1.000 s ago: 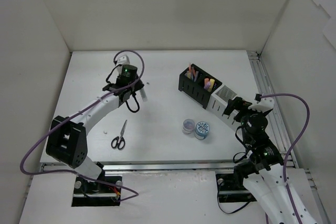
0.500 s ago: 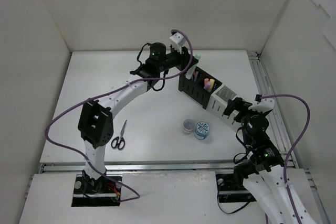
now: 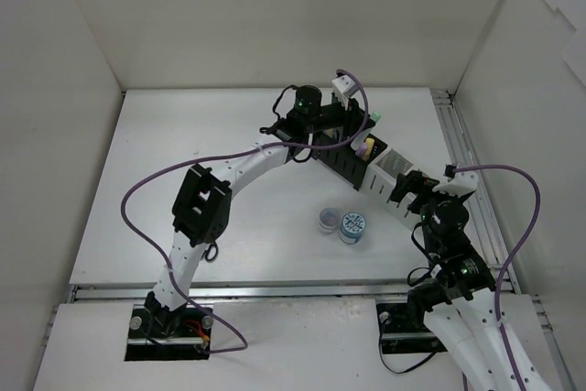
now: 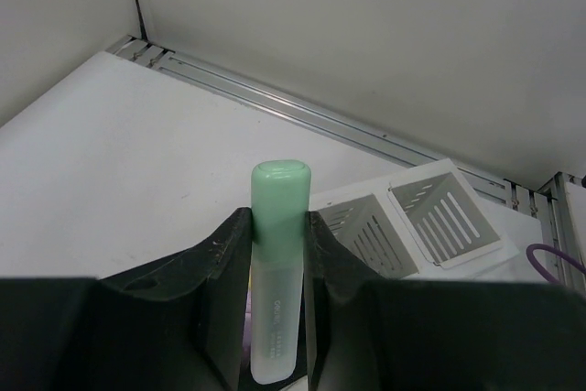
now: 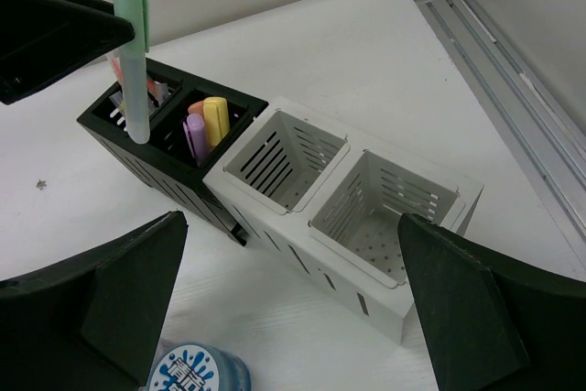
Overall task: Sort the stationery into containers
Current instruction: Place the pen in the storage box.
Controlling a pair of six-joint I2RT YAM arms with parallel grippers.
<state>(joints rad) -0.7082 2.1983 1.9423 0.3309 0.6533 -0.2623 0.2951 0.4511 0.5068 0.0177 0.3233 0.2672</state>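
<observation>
My left gripper point(image 3: 363, 122) is shut on a green-capped highlighter point(image 4: 277, 254), held upright with its cap up. In the right wrist view this highlighter point(image 5: 134, 63) hangs with its lower end at the left compartment of the black organizer point(image 5: 163, 168). That organizer point(image 3: 341, 153) holds yellow point(image 5: 216, 120) and purple highlighters and some pens. The white organizer point(image 5: 366, 226) stands next to it, both compartments empty. My right gripper point(image 5: 288, 318) is open and empty, near the white organizer point(image 3: 389, 180). Two small jars point(image 3: 352, 226) lie on the table in front of the organizers.
White walls close in the table on three sides. A metal rail point(image 3: 462, 148) runs along the right edge. My left arm's elbow point(image 3: 200, 203) stretches across the table's middle and mostly hides the scissors point(image 3: 211, 249) near the front left.
My left arm has swung from the table's left middle rightwards to above the black organizer, carrying the highlighter. The right arm has not moved.
</observation>
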